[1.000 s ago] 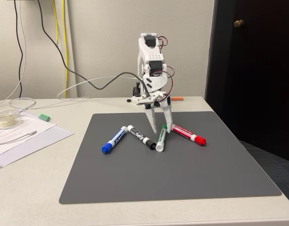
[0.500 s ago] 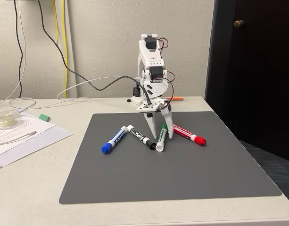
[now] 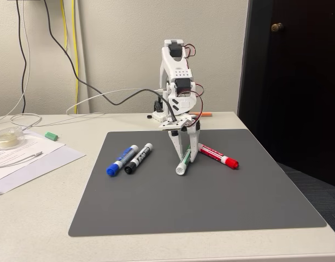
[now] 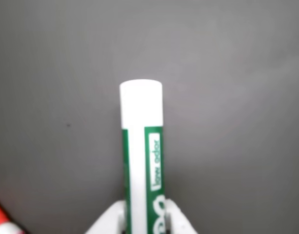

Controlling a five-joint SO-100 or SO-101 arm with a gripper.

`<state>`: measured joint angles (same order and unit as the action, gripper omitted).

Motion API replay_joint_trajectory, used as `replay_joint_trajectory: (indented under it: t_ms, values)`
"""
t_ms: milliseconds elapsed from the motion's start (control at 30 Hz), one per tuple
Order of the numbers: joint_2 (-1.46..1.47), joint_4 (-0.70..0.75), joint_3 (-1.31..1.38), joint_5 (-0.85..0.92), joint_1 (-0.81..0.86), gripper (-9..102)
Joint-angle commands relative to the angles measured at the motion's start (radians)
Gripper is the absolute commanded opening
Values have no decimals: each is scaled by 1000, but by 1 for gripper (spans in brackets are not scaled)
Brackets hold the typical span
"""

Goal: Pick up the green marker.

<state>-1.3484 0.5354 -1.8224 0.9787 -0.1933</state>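
The green marker (image 3: 183,161) lies on the grey mat (image 3: 211,196) near its middle, white end toward the camera. My gripper (image 3: 186,157) points straight down over it, and its white fingers are shut on the marker's barrel. In the wrist view the green marker (image 4: 142,156) runs up from between the two fingers (image 4: 109,220), its white end on top against the mat (image 4: 237,97). I cannot tell whether the marker's end touches the mat.
A blue marker (image 3: 121,160) and a black marker (image 3: 139,158) lie side by side left of the gripper. A red marker (image 3: 218,156) lies close on the right. Papers (image 3: 25,158), a tape roll (image 3: 4,137) and a small green piece (image 3: 51,135) sit at the left.
The fingers have come down and shut on the green marker. The black marker was pushed left and turned, and now lies beside the blue one, which also shifted left.
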Motion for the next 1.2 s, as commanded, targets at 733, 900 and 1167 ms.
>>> replay_joint_trajectory:
  t_ms: [733,900,1167]
  values:
    - [-881,77,8,-816,144,0]
    - [-1031,17,-130,-847,158,0]
    - [-1281,-89,-426,-834,170,0]
